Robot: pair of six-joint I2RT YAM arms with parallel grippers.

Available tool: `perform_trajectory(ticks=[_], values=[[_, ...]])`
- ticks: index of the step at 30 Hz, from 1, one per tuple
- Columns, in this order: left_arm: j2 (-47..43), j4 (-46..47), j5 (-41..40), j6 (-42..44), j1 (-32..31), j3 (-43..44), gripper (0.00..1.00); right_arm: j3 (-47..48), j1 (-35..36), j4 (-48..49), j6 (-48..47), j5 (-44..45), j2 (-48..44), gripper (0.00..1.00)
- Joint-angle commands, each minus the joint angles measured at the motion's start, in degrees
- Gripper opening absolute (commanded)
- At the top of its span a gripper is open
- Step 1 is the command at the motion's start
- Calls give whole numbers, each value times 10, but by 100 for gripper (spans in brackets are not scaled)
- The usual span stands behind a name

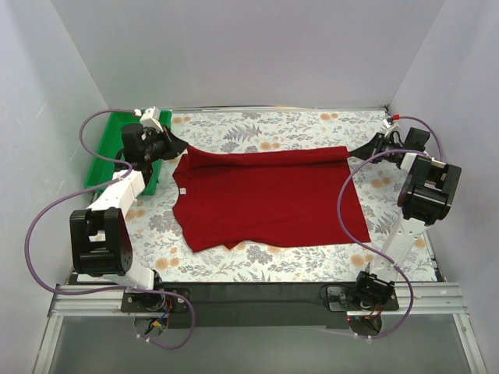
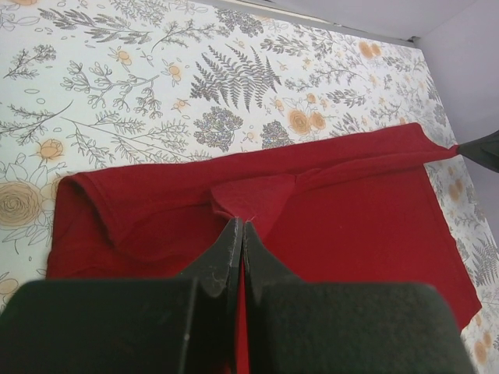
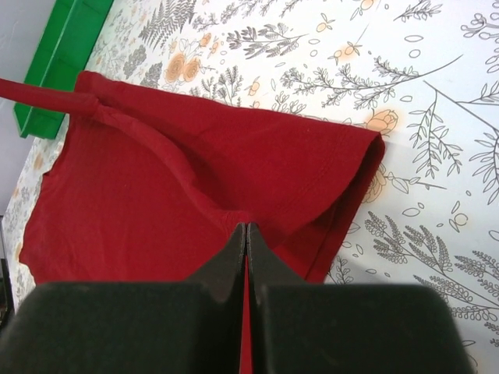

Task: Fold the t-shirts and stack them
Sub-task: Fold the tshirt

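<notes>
Closest to me is a black bar (image 1: 257, 294) at the near edge of the table, with the two arm bases bolted onto it. Purple cables (image 1: 33, 226) loop up from the bases along each arm.

The table is covered with a flowery cloth (image 1: 257, 125), white with grey leaves and orange flowers. In the middle of it lies the dark red t-shirt (image 1: 265, 199). It is spread out sideways. Its neck is on the left side and its bottom edge is on the right side. A small white label (image 1: 182, 189) shows at the neck.

The left gripper (image 1: 179, 148) is at the far left corner of the t-shirt. In the left wrist view its fingers (image 2: 226, 249) are pressed tight together, and a little fold of the red t-shirt (image 2: 351, 226) is pinched between them at the left gripper (image 2: 238, 222) tip.

The right gripper (image 1: 362, 149) is at the far right corner. In the right wrist view the right gripper (image 3: 246, 227) has its fingers (image 3: 263, 257) squeezed shut too, with the red t-shirt (image 3: 156, 195) caught between them.

Between the two grippers the far edge of the t-shirt is bunched into a long roll. The near part of the t-shirt lies flat on the cloth.

A green bin (image 1: 109, 148) sits at the far left of the table, just behind the left arm. The green bin (image 3: 58, 62) also shows in the top left corner of the right wrist view.
</notes>
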Motion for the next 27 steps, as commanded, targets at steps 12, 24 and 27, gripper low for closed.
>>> perform_trajectory(ticks=[12, 24, 27], values=[[-33, 11, 4, 4, 3, -26, 0, -12, -4, -38, -53, 14, -13, 1], [-37, 11, -9, 6, 3, -37, 0, -21, -5, -52, -73, 18, -19, 1], [-38, 10, -11, 6, 3, -37, 0, -26, -6, -54, -78, 18, -24, 1]])
